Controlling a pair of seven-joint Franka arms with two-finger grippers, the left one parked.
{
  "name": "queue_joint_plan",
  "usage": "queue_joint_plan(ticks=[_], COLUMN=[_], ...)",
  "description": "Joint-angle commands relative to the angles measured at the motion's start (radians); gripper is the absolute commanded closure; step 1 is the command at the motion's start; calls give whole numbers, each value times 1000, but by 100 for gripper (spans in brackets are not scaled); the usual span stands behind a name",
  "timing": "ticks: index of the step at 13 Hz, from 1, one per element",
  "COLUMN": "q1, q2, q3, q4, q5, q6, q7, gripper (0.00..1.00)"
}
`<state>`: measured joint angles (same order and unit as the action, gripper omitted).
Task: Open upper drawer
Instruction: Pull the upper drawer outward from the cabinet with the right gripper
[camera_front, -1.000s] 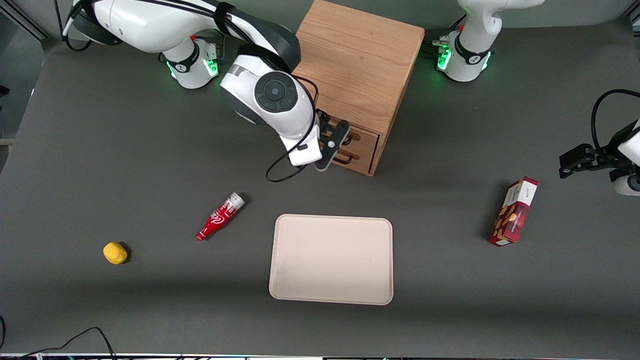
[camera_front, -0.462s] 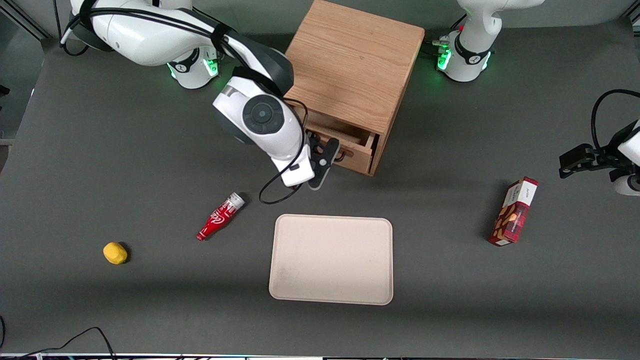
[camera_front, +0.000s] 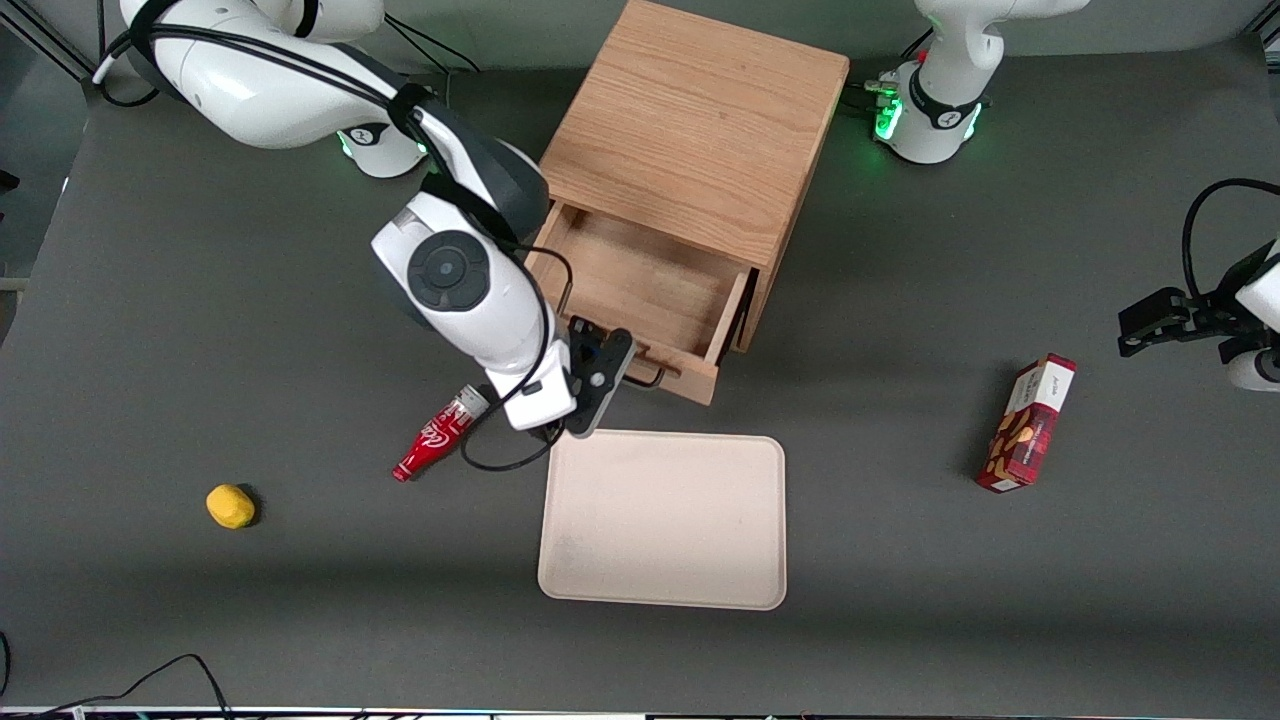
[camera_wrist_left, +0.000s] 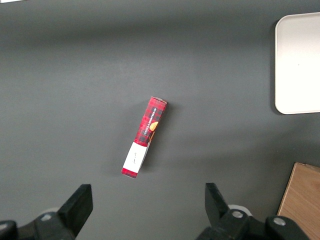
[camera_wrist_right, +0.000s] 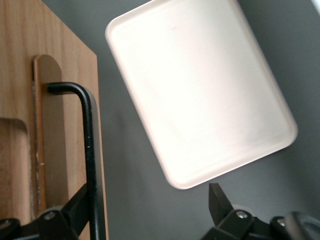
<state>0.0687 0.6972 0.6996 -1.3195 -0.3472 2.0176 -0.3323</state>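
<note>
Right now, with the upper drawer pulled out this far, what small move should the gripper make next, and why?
Probably keep pulling the black handle a little, to open the drawer further. The upper drawer already stands well out of the cabinet, its bare floor showing, and the fingers are spread with the handle beside one of them, not clamped. Its front nearly reaches the tray.

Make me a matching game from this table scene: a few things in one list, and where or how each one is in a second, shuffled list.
Things:
1. drawer
2. gripper
3. bottle
4. lemon

States:
A. lying flat beside the tray
B. alone toward the working arm's end of the table
C. pulled out, nothing inside
D. at the black handle

Pairs: 1-C, 2-D, 3-A, 4-B
</note>
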Motion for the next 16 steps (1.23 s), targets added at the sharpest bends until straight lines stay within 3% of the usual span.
queue_joint_plan(ticks=[1,7,14,16], q1=[16,16,14,20], q2=[-5,1,10,10], q3=[-58,-150,-186,-186], q4=[8,17,60,78], q5=[-12,23,174,178], q6=[64,167,170,171], q7=[-65,-139,-132,-134], gripper=[0,0,0,0])
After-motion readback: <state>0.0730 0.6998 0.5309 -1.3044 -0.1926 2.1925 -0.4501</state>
